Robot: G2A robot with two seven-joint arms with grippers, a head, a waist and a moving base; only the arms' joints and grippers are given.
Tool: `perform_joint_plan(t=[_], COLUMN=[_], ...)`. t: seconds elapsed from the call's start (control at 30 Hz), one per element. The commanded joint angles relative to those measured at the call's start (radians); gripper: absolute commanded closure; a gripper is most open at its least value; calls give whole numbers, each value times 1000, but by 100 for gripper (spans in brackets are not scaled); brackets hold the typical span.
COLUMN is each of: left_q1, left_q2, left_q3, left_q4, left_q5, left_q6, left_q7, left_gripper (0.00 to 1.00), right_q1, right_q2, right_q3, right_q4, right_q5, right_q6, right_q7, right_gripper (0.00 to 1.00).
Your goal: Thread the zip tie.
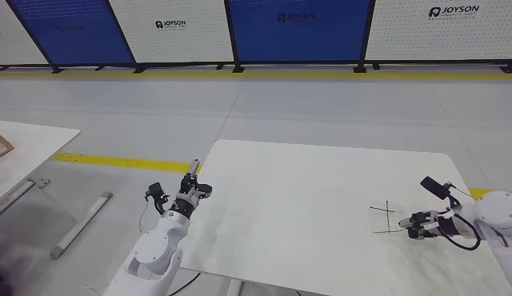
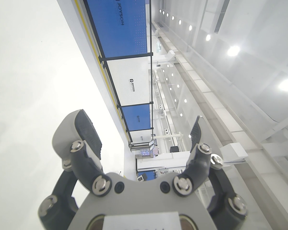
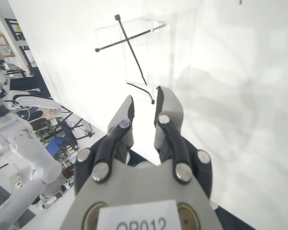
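the white tabletop [image 1: 304, 208] fills the lower middle of the top view. the left arm's fingers [image 1: 193, 170] sit at its left edge, in the lower left of the frame, well apart from the zip ties. in the left wrist view these fingers [image 2: 88, 132] stand spread wide with nothing between them, and the tabletop [image 2: 26, 48] lies off to one side. in the lower right of the top view the right arm's fingers [image 1: 410, 222] rest just beside a pair of crossed zip ties [image 1: 386, 214], thin black lines on the tabletop near its right edge. the right wrist view shows this pair of crossed zip ties [image 3: 128, 39] more clearly: two black ties laid one over the other in an x, lying on what looks like a clear plastic block [image 3: 171, 48], though its faint outline makes that hard to confirm. a third, curved zip tie [image 3: 140, 87] lies nearer, its small square head in front of the gap between the right arm's fingers [image 3: 169, 104], which are parted narrowly and grip nothing. blue and white perforated panels [image 1: 296, 16] line the top of the top view, with a yellow floor line [image 1: 120, 162] at middle left and a second table [image 1: 24, 148] at the left edge.
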Motion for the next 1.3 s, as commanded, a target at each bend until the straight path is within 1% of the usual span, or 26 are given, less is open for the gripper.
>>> perform_joint_plan(t=[0.0,0.03,0.1,0.23,0.4,0.47,0.5,0.63,0.7,0.77,0.87,1.0,1.03,1.1,1.27], left_q1=[0,0,0,0,0,0,0,0,0,0,0,0,0,0,0], left_q2=[0,0,0,0,0,0,0,0,0,0,0,0,0,0,0], left_q3=[0,0,0,0,0,0,0,0,0,0,0,0,0,0,0], left_q4=[0,0,0,0,0,0,0,0,0,0,0,0,0,0,0], left_q5=[0,0,0,0,0,0,0,0,0,0,0,0,0,0,0], left_q6=[0,0,0,0,0,0,0,0,0,0,0,0,0,0,0], left_q7=[0,0,0,0,0,0,0,0,0,0,0,0,0,0,0], left_gripper=[0,0,0,0,0,0,0,0,0,0,0,0,0,0,0], right_q1=[0,0,2,8,22,30,32,43,49,53,57,60,61,63,61], right_q2=[1,1,1,0,-3,-6,-8,-13,-15,-16,-17,-20,-20,-21,-19], right_q3=[1,1,0,-4,-12,-22,-27,-41,-46,-49,-52,-59,-60,-62,-55], right_q4=[2,3,7,15,32,37,37,49,55,60,68,73,73,76,72], right_q5=[0,0,-1,-4,-3,-16,-15,-15,-16,-16,-17,-19,-19,-20,-17], right_q6=[-2,-2,0,4,6,20,23,21,20,20,23,26,26,25,15], right_q7=[4,5,7,10,16,13,10,11,13,12,14,12,12,12,17], right_gripper=[72,74,73,78,76,76,73,75,74,77,72,82,91,99,100])
